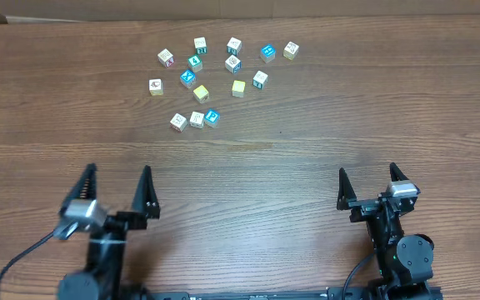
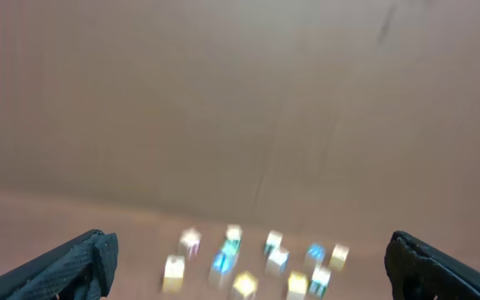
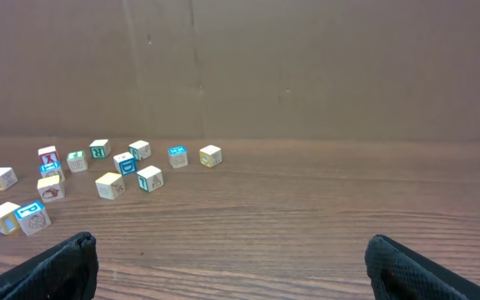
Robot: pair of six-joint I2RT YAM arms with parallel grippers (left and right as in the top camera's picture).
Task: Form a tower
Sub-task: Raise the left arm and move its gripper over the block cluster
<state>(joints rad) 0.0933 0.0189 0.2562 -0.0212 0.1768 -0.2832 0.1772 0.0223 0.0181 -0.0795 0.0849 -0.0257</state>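
Nearest, black left gripper (image 1: 117, 168) and black right gripper (image 1: 368, 168) gape empty; no tower yet, so reach for far small wooden cubes (image 1: 233, 63).

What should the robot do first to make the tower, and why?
Probably reach the left gripper forward toward the nearest cube. No tower stands yet: the cubes all lie loose and single at the far side. The left gripper and the right gripper are both open, empty and well short of them. The left looks closer to that cube.
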